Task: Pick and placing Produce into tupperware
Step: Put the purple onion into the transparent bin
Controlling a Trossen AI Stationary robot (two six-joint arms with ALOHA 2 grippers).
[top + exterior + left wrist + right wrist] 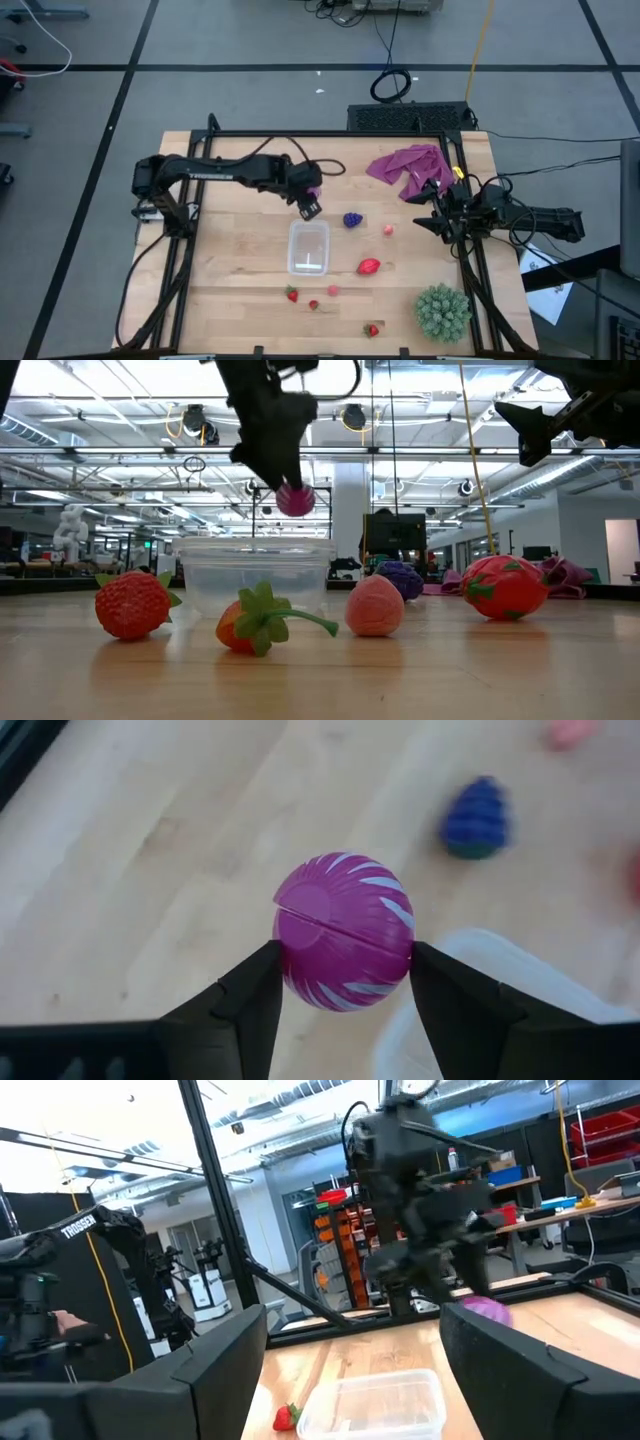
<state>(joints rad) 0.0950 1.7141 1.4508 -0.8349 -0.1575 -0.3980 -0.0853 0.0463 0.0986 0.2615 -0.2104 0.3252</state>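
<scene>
My left gripper (310, 209) is shut on a purple-pink round piece (344, 931) with pale stripes, high above the far edge of the clear tupperware (308, 247). On the table lie a purple grape bunch (352, 219), a pink piece (388, 230), a larger red piece (369, 266) and small strawberries (292, 294). My right gripper (350, 1350) stands open at the table's right edge, raised, with nothing between its fingers. My left gripper pinches the purple-pink round piece by its two opposite sides (288, 960), one finger on each. The fingers slant down from the table's left side. The piece is lifted clear, above the tupperware's far rim (256, 543).
A purple-pink cloth (412, 168) lies at the far right of the table. A spiky green ball plant (443, 311) stands at the near right corner. More small fruit (372, 329) lies near the front edge. Bare wood lies left of the tupperware.
</scene>
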